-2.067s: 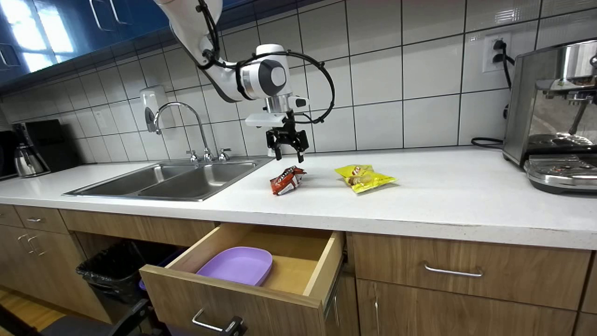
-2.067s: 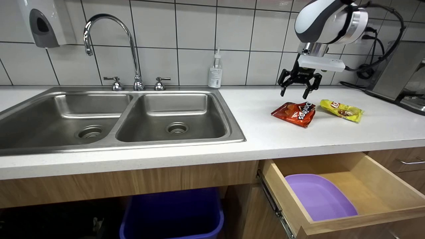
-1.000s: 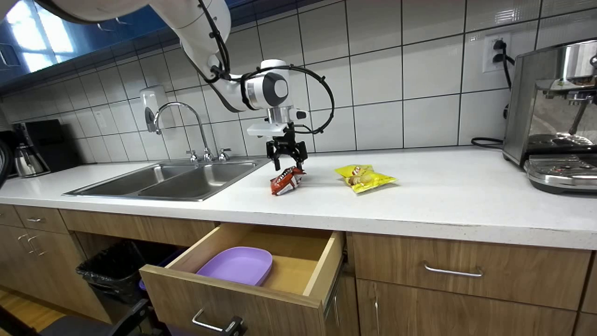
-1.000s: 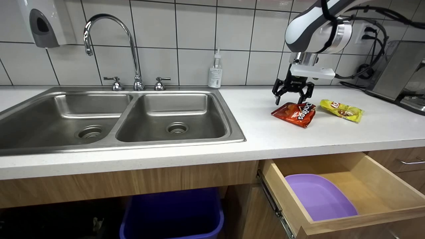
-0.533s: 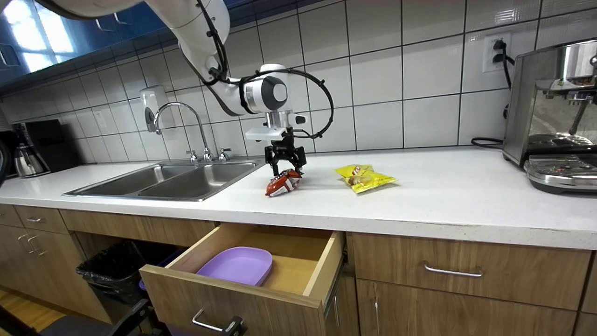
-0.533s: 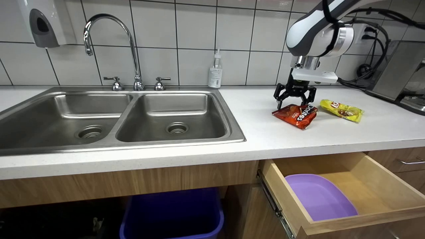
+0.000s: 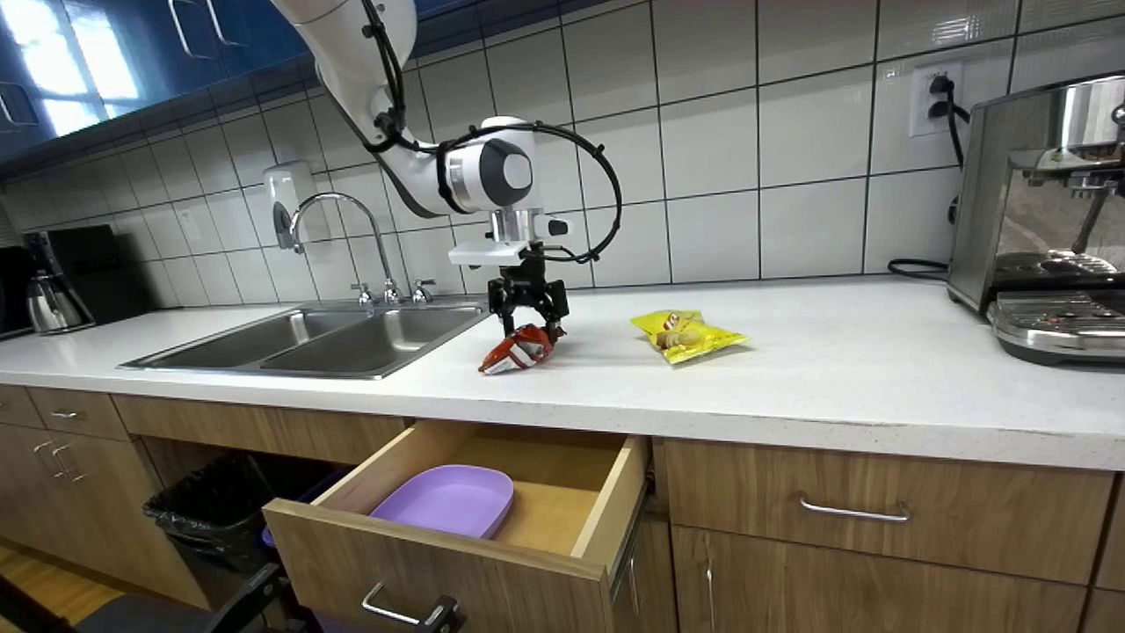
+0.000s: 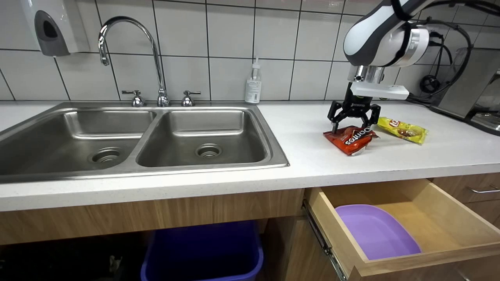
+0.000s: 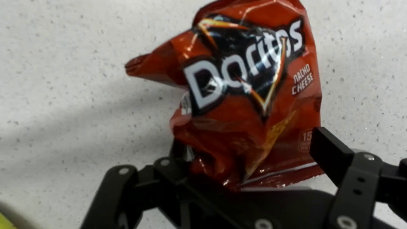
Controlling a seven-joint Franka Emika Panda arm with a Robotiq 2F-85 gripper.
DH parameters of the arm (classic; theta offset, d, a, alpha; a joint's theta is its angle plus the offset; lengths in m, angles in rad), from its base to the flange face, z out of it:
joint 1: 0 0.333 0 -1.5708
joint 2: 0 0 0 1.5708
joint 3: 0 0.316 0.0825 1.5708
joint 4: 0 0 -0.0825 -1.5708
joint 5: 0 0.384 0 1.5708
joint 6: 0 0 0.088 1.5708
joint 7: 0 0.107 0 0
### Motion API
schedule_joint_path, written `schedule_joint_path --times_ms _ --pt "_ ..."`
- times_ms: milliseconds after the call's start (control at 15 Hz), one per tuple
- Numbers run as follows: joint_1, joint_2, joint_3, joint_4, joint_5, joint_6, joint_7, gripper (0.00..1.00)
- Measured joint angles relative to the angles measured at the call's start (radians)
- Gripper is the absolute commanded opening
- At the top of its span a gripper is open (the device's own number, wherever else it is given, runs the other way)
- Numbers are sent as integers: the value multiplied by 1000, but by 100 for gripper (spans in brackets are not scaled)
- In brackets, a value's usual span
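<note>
A red Doritos bag [image 7: 517, 350] lies crumpled on the white counter; it also shows in an exterior view [image 8: 349, 141]. It fills the middle of the wrist view [image 9: 244, 82]. My black gripper [image 7: 531, 329] points down at the bag's rear end, and it shows in an exterior view [image 8: 350, 128]. In the wrist view the fingers of the gripper [image 9: 248, 143] stand apart, with the bag's end between them. The left fingertip is partly hidden by the bag; the right one is at the bag's edge. A yellow chip bag [image 7: 685, 336] lies nearby [image 8: 402, 130].
A drawer [image 7: 492, 567] stands open below the counter with a purple tray [image 7: 448, 501] in it. A double sink [image 8: 213, 166] and faucet [image 8: 161, 74] are beside the work area. An espresso machine [image 7: 976, 193] stands across the counter. A clear pump bottle [image 8: 253, 86] stands near the wall.
My gripper has come down from above onto the red bag. The bag has shifted slightly toward the counter's front edge and turned a little. The yellow bag and drawer have not moved.
</note>
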Motion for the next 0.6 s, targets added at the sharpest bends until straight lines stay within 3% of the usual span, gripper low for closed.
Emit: schedule_joint_path --times_ms 600 --pt "12 -145 0 -234 0 61 0 100"
